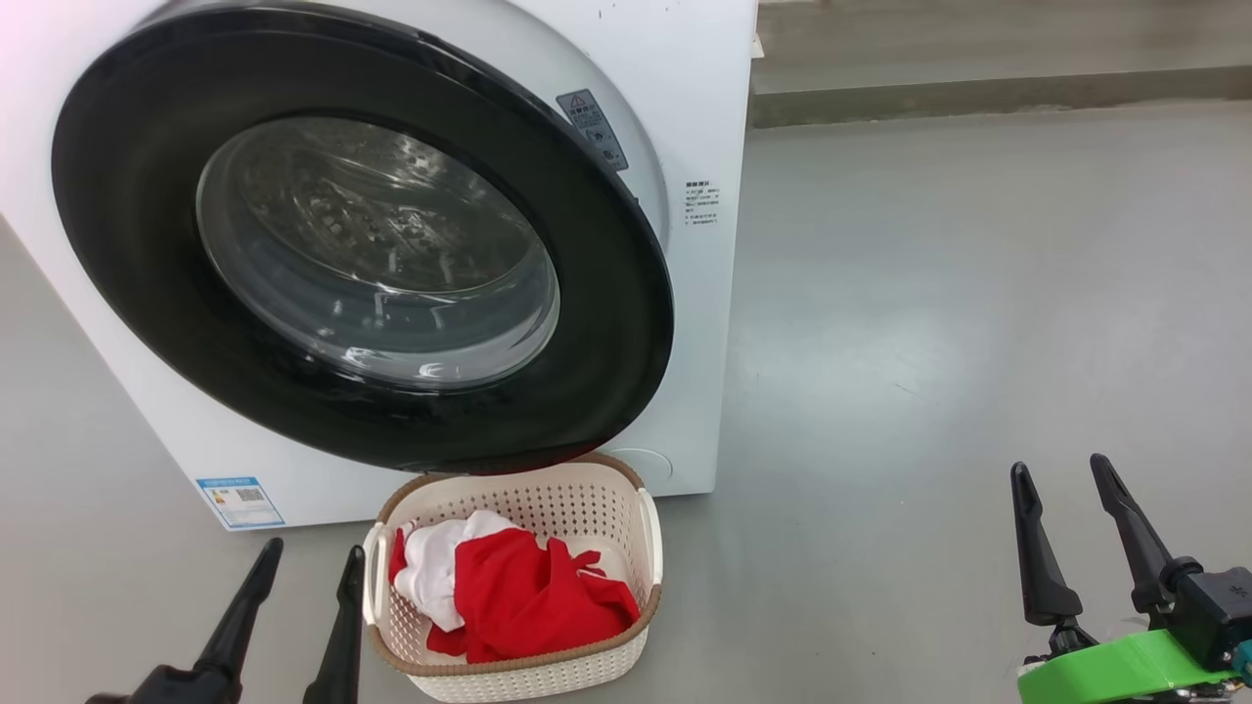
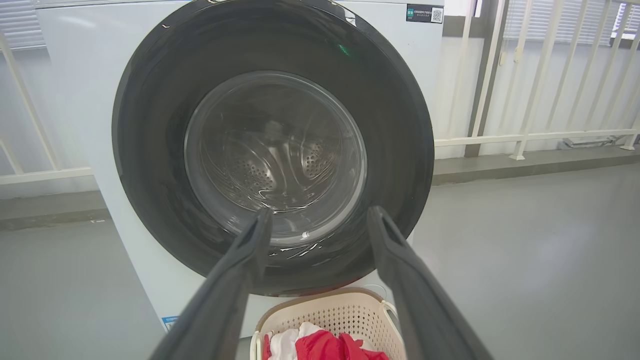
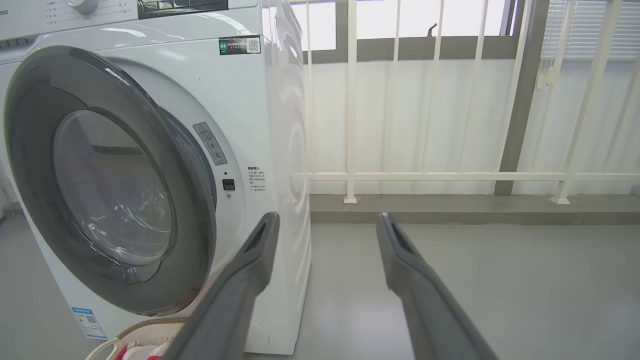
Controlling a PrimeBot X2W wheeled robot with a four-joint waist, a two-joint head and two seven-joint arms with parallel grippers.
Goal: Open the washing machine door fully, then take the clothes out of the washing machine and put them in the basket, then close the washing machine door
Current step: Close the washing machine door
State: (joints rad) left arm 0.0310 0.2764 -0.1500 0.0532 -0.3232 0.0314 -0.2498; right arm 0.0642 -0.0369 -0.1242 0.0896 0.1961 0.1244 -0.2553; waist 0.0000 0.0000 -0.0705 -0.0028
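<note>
Left end effector (image 1: 313,548): fingers spread full, nothing between them, tips just beside the basket's (image 1: 567,508) left handle. Can't tell if one brushes it; looks clear. Right end effector (image 1: 1060,464): same full spread, empty, hanging over bare floor (image 1: 929,293), well apart from everything.

Clothes (image 1: 528,587) are in the basket, a red and white heap below the rim. Basket sits on the floor hard up against the machine (image 1: 704,98), right under the door (image 1: 377,254). That makes sense, since it's the shortest drop from the opening. Drum (image 2: 280,165) through the glass in the left wrist view shows bare perforated steel, no red, so I read the unloading as done.

Door is swung most of the way to. In the right wrist view its free edge stands off the front panel, and the latch hole (image 3: 228,184) shows beside the rim, so I judge it ajar, not latched. Its lower rim overhangs the basket's back edge in the head view.

Both arms look parked back and low. My read: only the final push on the door is left. Right side is nearer the free edge.
</note>
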